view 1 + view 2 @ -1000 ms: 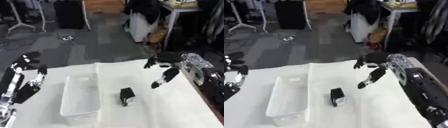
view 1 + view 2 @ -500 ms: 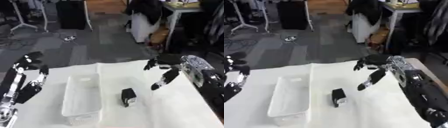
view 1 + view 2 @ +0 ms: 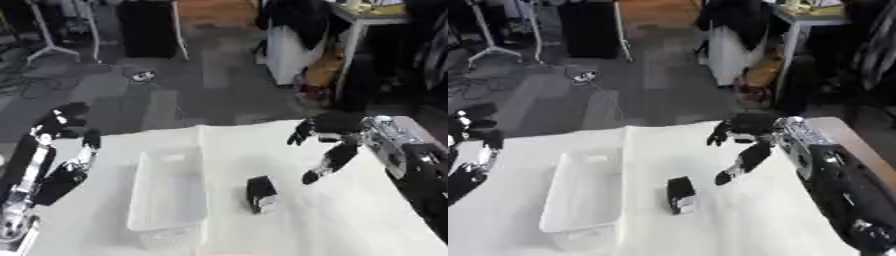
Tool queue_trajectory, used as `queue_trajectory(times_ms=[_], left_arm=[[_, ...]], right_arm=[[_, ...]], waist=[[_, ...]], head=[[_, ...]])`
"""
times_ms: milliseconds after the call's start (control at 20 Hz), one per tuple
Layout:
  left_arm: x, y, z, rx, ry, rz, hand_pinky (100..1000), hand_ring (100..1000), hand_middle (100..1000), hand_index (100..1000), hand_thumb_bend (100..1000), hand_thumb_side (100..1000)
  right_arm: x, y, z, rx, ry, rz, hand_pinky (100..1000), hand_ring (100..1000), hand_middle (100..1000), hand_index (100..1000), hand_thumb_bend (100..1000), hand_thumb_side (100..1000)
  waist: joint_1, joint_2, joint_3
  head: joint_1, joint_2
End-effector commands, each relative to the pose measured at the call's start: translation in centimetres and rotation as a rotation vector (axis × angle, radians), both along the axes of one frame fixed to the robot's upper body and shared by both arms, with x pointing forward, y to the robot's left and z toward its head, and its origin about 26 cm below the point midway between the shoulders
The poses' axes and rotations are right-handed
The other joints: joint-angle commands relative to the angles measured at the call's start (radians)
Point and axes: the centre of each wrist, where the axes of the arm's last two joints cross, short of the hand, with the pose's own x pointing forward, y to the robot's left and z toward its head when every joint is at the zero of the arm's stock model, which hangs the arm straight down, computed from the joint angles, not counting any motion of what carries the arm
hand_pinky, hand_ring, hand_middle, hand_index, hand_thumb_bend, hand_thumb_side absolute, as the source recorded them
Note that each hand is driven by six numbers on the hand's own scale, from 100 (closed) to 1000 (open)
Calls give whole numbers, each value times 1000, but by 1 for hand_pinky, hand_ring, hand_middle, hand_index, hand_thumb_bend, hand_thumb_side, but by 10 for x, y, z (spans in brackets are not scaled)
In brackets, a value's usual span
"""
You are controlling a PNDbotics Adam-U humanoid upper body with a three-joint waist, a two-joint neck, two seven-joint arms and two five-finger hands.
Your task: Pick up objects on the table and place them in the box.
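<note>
Small dark object (image 3: 260,193) stands on the white desk (image 3: 350,220), just right of the clear plastic box (image 3: 168,192) and apart from it. Nothing touches it yet, so the pick is not begun. Right hand (image 3: 325,140) hovers above and to the right of the object, fingers spread and pointing left, nearly level, thumb reaching lower, holding nothing. My read: it is lined up for a descent onto the object. The box looks empty, its long side running away from the robot, open top ready to receive. Left hand (image 3: 63,145) sits out at the desk's left edge, fingers relaxed and open, idle, well clear of the box so it will not block the drop.
</note>
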Motion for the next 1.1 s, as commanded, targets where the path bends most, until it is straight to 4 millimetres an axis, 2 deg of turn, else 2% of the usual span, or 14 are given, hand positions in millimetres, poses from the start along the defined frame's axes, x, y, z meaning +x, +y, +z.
queue_trajectory(times_ms=[50,700,750,1100], left_arm=[[-1,3,13,18,-33,-5,644,758,849,872,100,868],[-1,2,13,16,-31,-8,643,757,850,872,100,869],[-1,2,13,16,-31,-9,643,757,850,872,100,869],[-2,1,13,17,-31,-10,644,757,850,872,100,869]], right_arm=[[1,-1,2,-28,22,37,766,708,655,857,889,1000],[0,3,-17,23,59,46,774,702,635,857,900,1000],[-1,4,-25,46,73,53,774,702,635,857,900,1000],[-2,5,-41,114,124,63,780,704,635,858,901,1000]], waist=[[1,-10,4],[2,-6,9],[3,-5,11],[3,-4,12]], head=[[12,-4],[19,-9],[22,-10],[26,-12]])
